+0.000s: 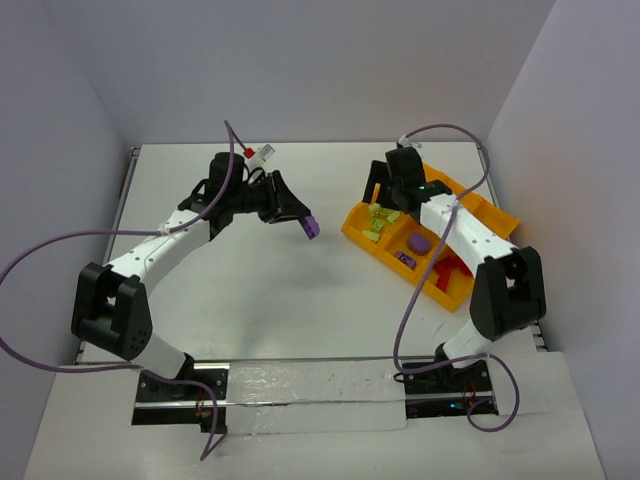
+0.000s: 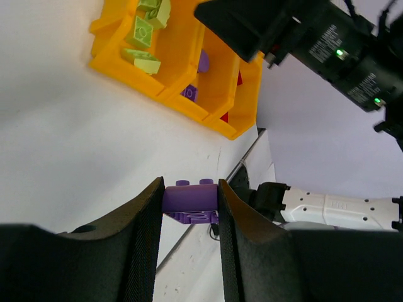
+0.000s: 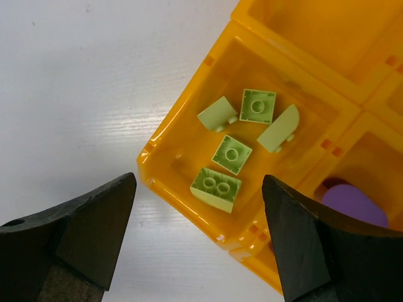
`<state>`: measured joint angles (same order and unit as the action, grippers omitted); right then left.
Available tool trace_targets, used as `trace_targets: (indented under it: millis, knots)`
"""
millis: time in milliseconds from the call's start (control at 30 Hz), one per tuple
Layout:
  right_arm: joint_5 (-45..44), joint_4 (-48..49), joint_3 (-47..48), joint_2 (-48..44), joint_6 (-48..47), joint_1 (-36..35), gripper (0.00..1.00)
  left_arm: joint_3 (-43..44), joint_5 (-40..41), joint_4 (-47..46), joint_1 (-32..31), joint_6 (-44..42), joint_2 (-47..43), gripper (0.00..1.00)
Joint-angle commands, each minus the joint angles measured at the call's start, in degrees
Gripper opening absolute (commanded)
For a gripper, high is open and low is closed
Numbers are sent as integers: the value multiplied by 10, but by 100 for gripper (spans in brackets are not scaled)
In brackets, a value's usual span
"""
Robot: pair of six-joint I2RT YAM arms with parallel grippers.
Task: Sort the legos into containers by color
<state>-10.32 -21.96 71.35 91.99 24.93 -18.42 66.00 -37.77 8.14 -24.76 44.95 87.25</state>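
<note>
Between the left jaws sits a purple brick [image 2: 190,200], clenched by its two sides, studs showing along its upper edge in the left wrist view. From the top camera I've got that same brick at the tip of the left arm [image 1: 160,250], out over the middle of the white desk [image 1: 250,310] and well to the left of the orange-yellow tray [image 1: 352,228]. Over to the tray now: five pale yellow-green bricks [image 3: 233,154] lie loose in its corner compartment. Two are sloped pieces, two are small squares with a single stud, and one is a two-stud block nearest the outer wall. Next compartment along, I can see purple pieces [image 1: 420,243], one of them rounded and peeking in at the edge of the right wrist view. Beyond those, red bricks [image 1: 450,272] sit in the compartment closest to the right arm's base. Right jaws are released, spread wide with nothing between them, hanging above that yellow-green compartment and the tray's corner wall. The right arm [image 1: 470,240] stretches across the tray from the near side, its purple cable [image 1: 455,130] looping overhead.
</note>
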Motion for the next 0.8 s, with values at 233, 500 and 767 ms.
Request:
trace_targets:
  millis: [233,500,767]
  knots:
    - [-78,-87,-32,-289,-2,54,90,235,71,10,-128,19,197,0]
    - [-110,-116,-55,-397,11,79,90,461,60,38,-185,59,390,0]
    - [-103,-124,-38,-413,-3,80,90,630,94,85,-214,83,516,0]
